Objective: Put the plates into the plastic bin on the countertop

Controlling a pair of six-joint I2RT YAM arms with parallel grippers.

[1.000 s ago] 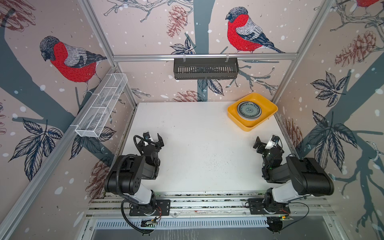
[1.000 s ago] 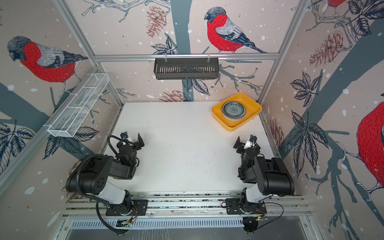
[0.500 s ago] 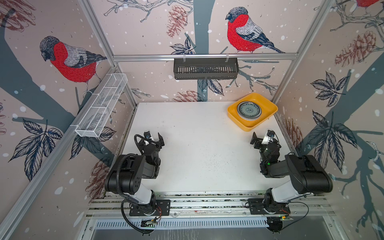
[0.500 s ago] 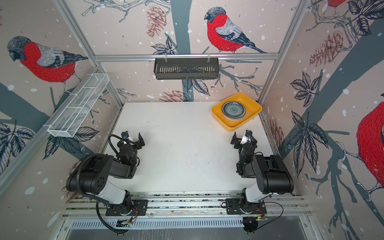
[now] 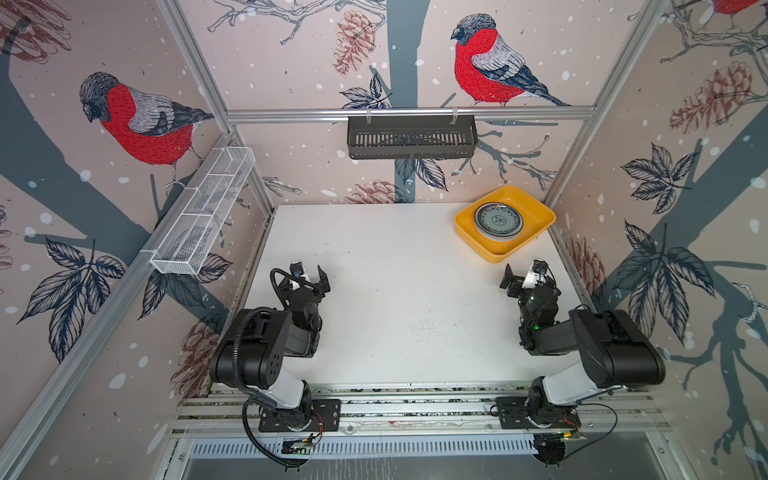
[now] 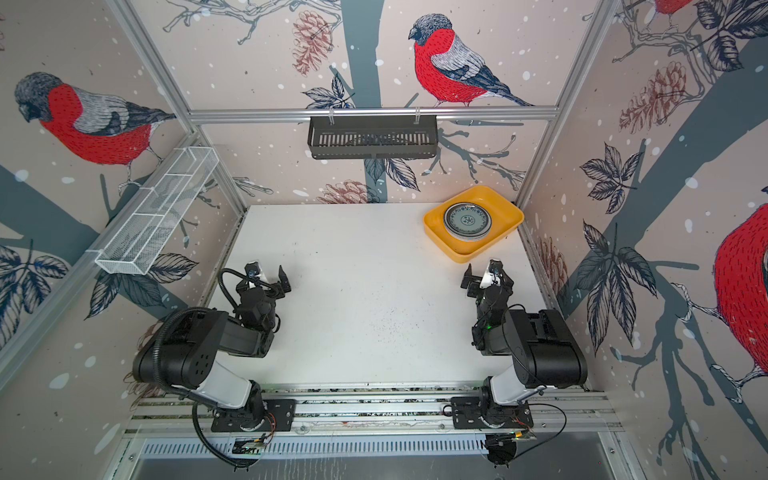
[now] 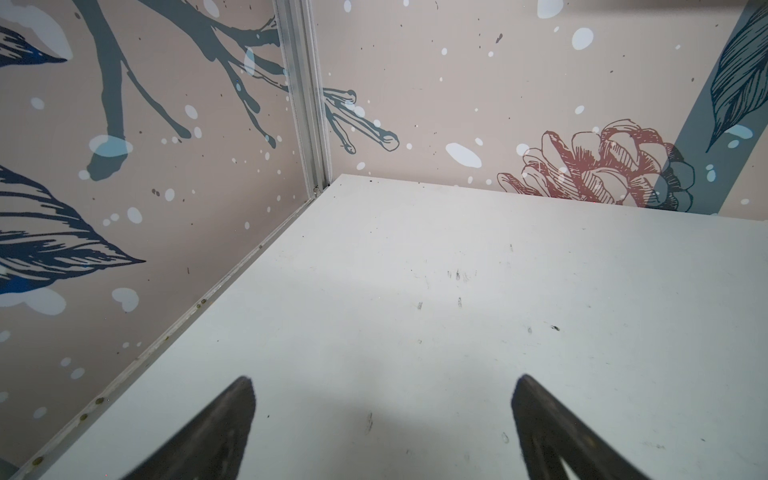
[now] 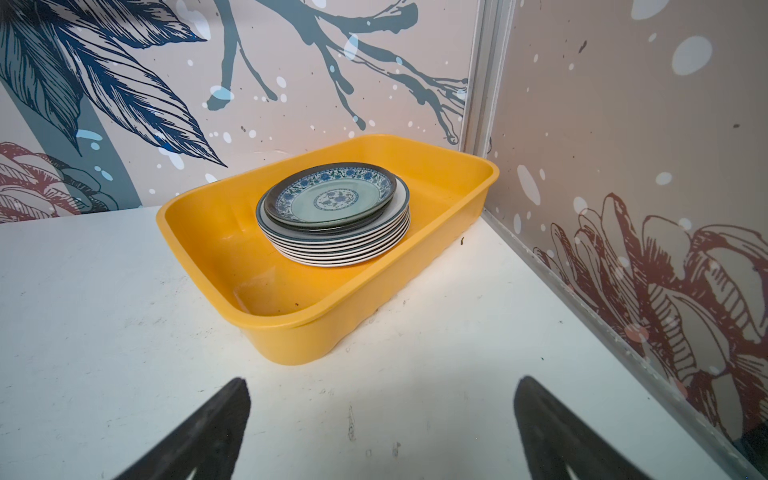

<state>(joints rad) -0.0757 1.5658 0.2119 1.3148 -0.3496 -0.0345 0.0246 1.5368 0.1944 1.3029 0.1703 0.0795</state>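
A stack of several plates (image 5: 498,220) (image 6: 467,220) lies inside the yellow plastic bin (image 5: 536,220) (image 6: 509,216) at the far right corner of the white countertop (image 5: 395,291). In the right wrist view the teal patterned plate (image 8: 332,199) tops the stack in the bin (image 8: 291,332). My right gripper (image 5: 523,276) (image 6: 482,276) (image 8: 382,380) hovers open just in front of the bin, holding nothing. On the near left, my left gripper (image 5: 309,276) (image 6: 270,276) (image 7: 384,380) is open over bare countertop, facing the far left corner.
A black slatted basket (image 5: 411,137) hangs on the back wall rail. A white wire-mesh rack (image 5: 203,216) is fixed along the left wall. Aluminium framing (image 7: 307,104) edges the countertop, and the right wall stands close beside the bin.
The right gripper has shifted slightly forward toward the bin, most of it in the first half second. The left arm has not moved.
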